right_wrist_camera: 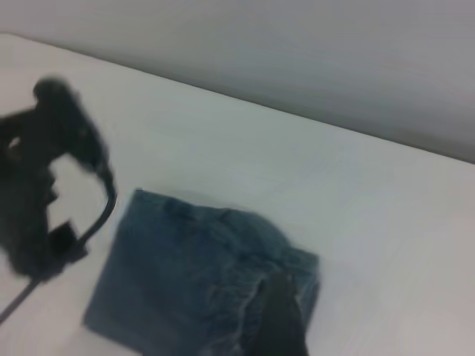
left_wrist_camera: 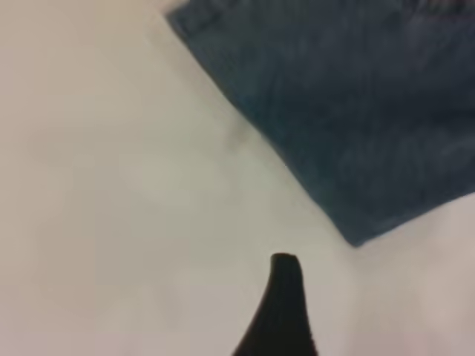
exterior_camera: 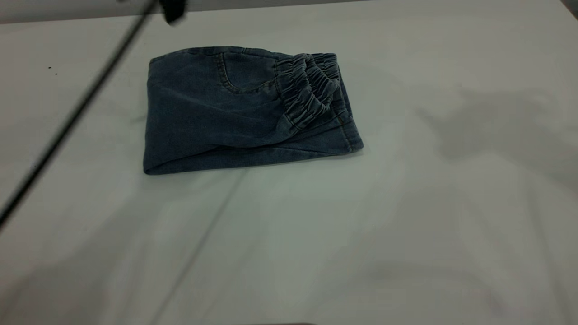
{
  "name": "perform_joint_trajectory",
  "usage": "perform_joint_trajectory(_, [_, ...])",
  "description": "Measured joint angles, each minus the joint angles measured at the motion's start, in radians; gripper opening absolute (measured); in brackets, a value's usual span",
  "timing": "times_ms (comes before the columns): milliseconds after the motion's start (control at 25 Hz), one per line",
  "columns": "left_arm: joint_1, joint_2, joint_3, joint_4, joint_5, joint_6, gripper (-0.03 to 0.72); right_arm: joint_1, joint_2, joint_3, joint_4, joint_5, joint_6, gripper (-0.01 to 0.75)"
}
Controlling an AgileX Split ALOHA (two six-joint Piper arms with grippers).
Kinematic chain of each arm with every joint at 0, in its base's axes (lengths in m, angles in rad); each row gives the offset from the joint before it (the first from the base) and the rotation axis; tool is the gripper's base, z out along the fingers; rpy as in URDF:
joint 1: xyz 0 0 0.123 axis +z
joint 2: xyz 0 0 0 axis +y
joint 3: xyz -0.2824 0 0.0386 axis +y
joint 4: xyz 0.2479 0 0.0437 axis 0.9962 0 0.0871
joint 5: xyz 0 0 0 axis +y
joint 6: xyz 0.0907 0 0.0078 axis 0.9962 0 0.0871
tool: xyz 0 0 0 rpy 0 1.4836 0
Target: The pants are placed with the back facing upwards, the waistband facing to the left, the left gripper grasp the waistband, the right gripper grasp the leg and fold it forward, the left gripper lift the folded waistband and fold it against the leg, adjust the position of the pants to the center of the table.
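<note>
Folded blue washed-denim pants (exterior_camera: pixel 244 113), ruched waistband (exterior_camera: pixel 311 88) uppermost, lie on the plain white bench (exterior_camera: pixel 406 225); both black claws are empty.

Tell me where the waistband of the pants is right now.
In the exterior view the waistband lies on top of the folded pants, at their right end, over the hems, in the table's far half.

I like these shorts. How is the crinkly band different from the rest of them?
The waistband is bunched into tight ruffles; the rest of the pants lies smooth and flat. The waistband sits on top at the folded bundle's right end; the smooth part spreads left. Both are dark blue denim.
</note>
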Motion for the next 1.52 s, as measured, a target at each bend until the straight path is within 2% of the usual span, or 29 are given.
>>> perform_joint_trajectory(160, [0.000, -0.123, 0.000, -0.014, 0.000, -0.007, 0.586, 0.000, -0.133, 0.000, -0.003, 0.113, 0.048, 0.545])
perform_joint_trajectory(320, [0.000, -0.287, 0.017, -0.121, 0.000, -0.010, 0.586, 0.000, -0.254, 0.000, -0.034, 0.260, 0.119, 0.545])
perform_joint_trajectory(400, [0.000, -0.413, 0.080, -0.169, 0.000, 0.011, 0.586, 0.000, -0.306, 0.000, -0.070, 0.362, 0.161, 0.545])
perform_joint_trajectory(480, [0.000, -0.553, 0.174, -0.187, 0.000, 0.025, 0.586, 0.000, -0.348, 0.000, -0.107, 0.416, 0.210, 0.545])
perform_joint_trajectory(680, [0.000, -0.945, 0.447, -0.187, 0.000, 0.079, 0.586, 0.000, -0.512, 0.125, -0.135, 0.427, 0.272, 0.545])
perform_joint_trajectory(920, [0.000, -1.296, 0.652, -0.174, 0.000, 0.091, 0.586, 0.000, -0.764, 0.365, -0.189, 0.435, 0.291, 0.545])
perform_joint_trajectory(1320, [0.000, -1.571, 0.871, -0.178, 0.000, 0.091, 0.586, 0.000, -1.179, 0.700, -0.234, 0.443, 0.329, 0.545])
perform_joint_trajectory(1520, [0.000, -1.643, 1.020, -0.178, 0.000, 0.091, 0.586, 0.000, -1.311, 0.821, -0.315, 0.415, 0.326, 0.545])
